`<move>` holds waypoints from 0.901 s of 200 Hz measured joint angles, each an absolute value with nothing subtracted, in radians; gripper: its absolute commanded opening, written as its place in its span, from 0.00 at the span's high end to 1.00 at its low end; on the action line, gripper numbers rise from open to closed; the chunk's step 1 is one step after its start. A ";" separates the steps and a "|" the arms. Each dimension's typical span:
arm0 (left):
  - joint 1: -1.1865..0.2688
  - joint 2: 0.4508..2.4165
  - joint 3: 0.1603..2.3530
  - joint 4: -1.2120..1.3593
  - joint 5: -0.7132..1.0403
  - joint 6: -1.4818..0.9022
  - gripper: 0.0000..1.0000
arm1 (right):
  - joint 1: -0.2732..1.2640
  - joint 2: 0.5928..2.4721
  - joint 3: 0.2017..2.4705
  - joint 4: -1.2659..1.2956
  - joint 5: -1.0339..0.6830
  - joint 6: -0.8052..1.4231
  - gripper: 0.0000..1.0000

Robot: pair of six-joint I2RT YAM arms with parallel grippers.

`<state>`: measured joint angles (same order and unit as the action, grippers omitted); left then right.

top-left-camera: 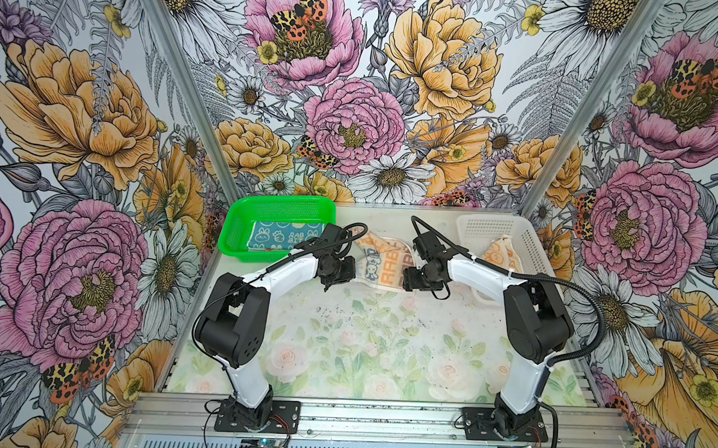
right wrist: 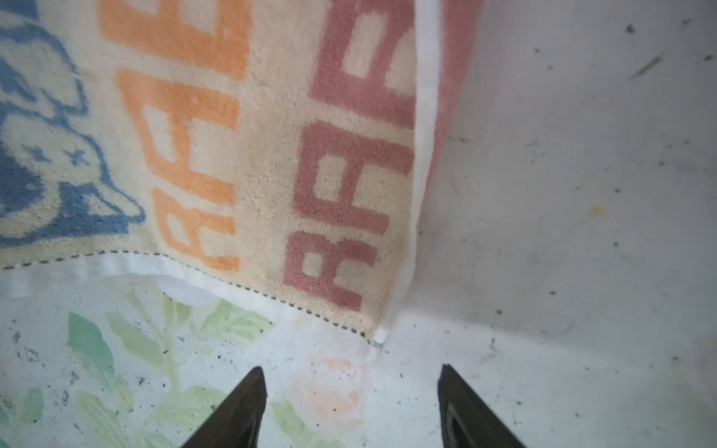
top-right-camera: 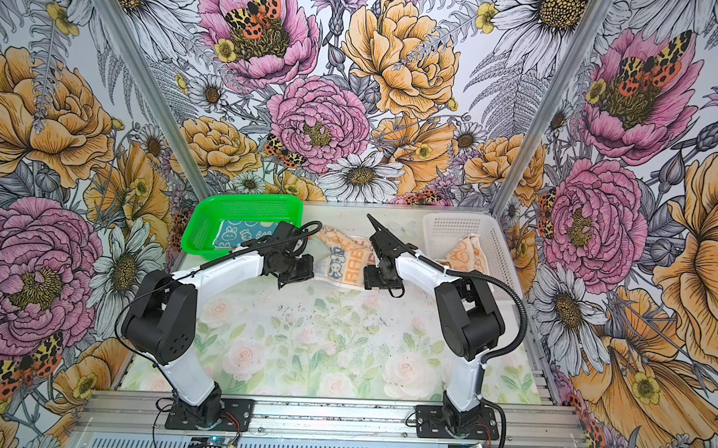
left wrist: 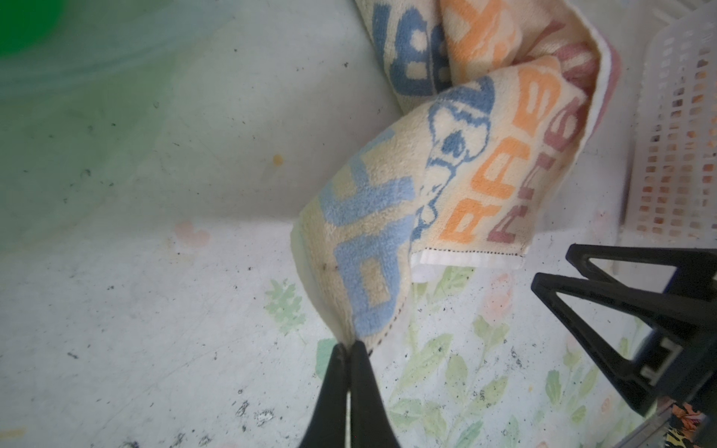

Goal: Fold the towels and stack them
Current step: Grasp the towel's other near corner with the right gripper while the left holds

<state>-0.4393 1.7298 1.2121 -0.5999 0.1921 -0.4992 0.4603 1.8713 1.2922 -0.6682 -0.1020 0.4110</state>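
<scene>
step: fold cream lettered terry towel (top-left-camera: 382,265) | left jaws: pinching one corner | right jaws: spread, empty, short of other corner | advice: seat that corner deep, lift level

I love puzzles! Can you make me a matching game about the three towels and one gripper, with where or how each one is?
1 blue towel
2 cream towel
3 orange towel
4 right gripper

A in the white basket
B open
C in the green basket
D pinched by the left gripper

Pairs: 1-C, 2-D, 3-A, 4-B
</scene>
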 measured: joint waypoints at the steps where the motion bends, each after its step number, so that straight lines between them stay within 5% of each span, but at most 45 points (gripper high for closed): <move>1: -0.440 1.730 1.212 -0.600 0.192 -0.499 1.00 | 0.461 1.872 1.292 -0.669 -0.102 0.411 0.31; 117: -0.456 1.730 1.211 -0.599 0.173 -0.499 1.00 | 0.497 1.946 1.298 -0.661 -0.075 0.428 0.51; 180: -0.456 1.730 1.211 -0.596 0.173 -0.499 1.00 | 0.498 1.971 1.322 -0.658 -0.043 0.443 0.76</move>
<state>-0.4561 1.7298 1.2110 -0.5964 0.1730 -0.4988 0.4984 1.9709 1.3220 -0.6579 -0.0429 0.4435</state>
